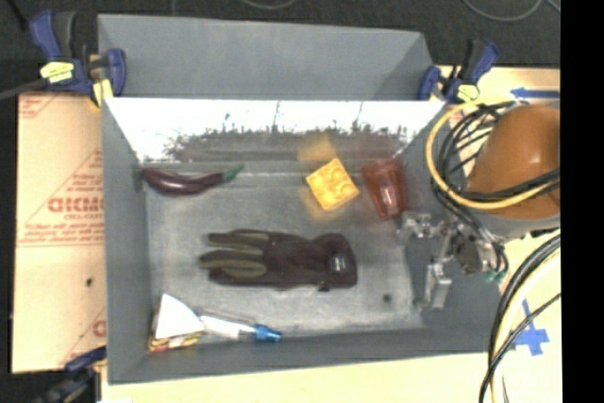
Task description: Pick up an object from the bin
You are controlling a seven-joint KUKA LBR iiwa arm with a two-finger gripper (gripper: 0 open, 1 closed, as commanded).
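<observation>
Hand [435, 271] at bin [264, 61] right side, grip unclear; one glove [283, 260], one eggplant [184, 180].

Bin [127, 231]: grey metal, matt; the floor looks dull and scuffed, the far wall paler with dark scratch-like marks.
Glove [283, 260]: dark, matt and soft-looking; I cannot tell cloth from leather.
Aubergine [184, 180]: purple, smooth, glossy, plastic by its look.
Yellow block [331, 185]: matt, with a rough, dotted face.
Red cup [385, 188]: see-through plastic, faint shine.
White sheet [175, 318], near left: paper-like, matt.
My wrist cover [519, 156]: orange, smooth, glossy.
</observation>
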